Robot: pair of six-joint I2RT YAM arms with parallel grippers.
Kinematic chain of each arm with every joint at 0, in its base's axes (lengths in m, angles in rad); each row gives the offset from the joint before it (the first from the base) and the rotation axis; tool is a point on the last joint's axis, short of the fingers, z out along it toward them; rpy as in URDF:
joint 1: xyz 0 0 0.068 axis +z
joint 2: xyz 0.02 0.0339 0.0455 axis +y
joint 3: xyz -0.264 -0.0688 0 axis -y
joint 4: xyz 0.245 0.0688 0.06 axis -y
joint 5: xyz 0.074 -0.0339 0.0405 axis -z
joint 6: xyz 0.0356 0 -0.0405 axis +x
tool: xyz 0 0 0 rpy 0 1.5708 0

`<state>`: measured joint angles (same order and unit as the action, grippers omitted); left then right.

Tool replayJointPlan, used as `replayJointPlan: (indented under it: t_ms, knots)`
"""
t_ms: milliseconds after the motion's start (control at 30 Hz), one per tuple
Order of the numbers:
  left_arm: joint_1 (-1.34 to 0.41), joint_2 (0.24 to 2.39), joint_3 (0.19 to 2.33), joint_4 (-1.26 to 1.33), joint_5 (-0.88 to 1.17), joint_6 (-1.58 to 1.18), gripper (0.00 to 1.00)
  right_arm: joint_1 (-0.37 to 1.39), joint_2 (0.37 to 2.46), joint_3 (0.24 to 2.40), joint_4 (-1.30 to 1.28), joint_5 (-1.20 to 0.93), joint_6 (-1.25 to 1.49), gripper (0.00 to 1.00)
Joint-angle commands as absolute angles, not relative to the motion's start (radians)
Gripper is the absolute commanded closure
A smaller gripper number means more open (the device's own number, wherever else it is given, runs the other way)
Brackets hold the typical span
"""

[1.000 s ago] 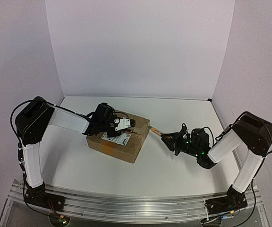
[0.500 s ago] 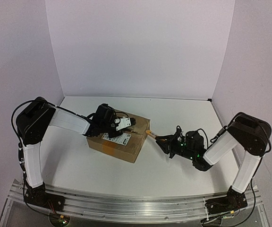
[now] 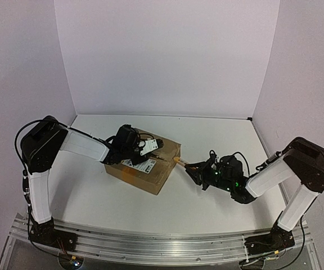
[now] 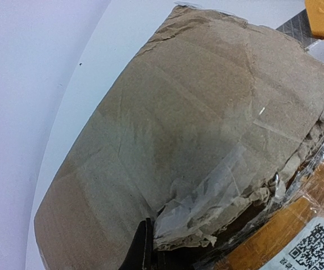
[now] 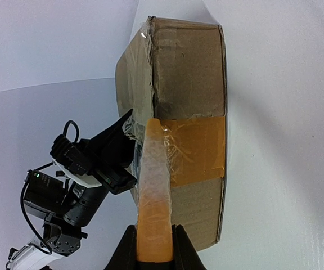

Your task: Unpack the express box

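Bracing the express box (image 3: 142, 171) from above with the left end effector (image 3: 153, 145), which rests on the lid just behind the white label (image 3: 139, 163). Its fingers are closed. The box sits left of centre on the worktop (image 3: 218, 135), flaps down.

The right end effector (image 3: 200, 171) is clamped on the handle of an orange cutter (image 5: 153, 185). It is held low and nearly level, so the tip meets the box's right-hand face at the brownish tape strip (image 5: 201, 152). The left wrist view shows the grey blade (image 4: 293, 26) at the lid's far edge.

My reading is that the left arm pins the box so the cutter's push cannot slide it. The tape looks wrinkled but not slit. The risks I see are the box skidding or the blade biting into the cardboard.
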<state>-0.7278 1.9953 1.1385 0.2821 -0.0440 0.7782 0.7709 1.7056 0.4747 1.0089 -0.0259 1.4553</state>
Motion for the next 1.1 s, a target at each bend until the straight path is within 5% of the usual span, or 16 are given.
replayJointPlan:
  t_ms: [0, 1067]
  knots:
    - [-0.713, 2.039, 1.173, 0.322, -0.135, 0.693, 1.00, 0.857, 1.700, 0.464, 0.895, -0.292, 1.419, 1.00]
    - [-0.695, 2.045, 1.172, 0.388, -0.174, 0.746, 1.00, 1.056, 1.691, 0.428, 0.794, -0.415, 1.360, 1.00]
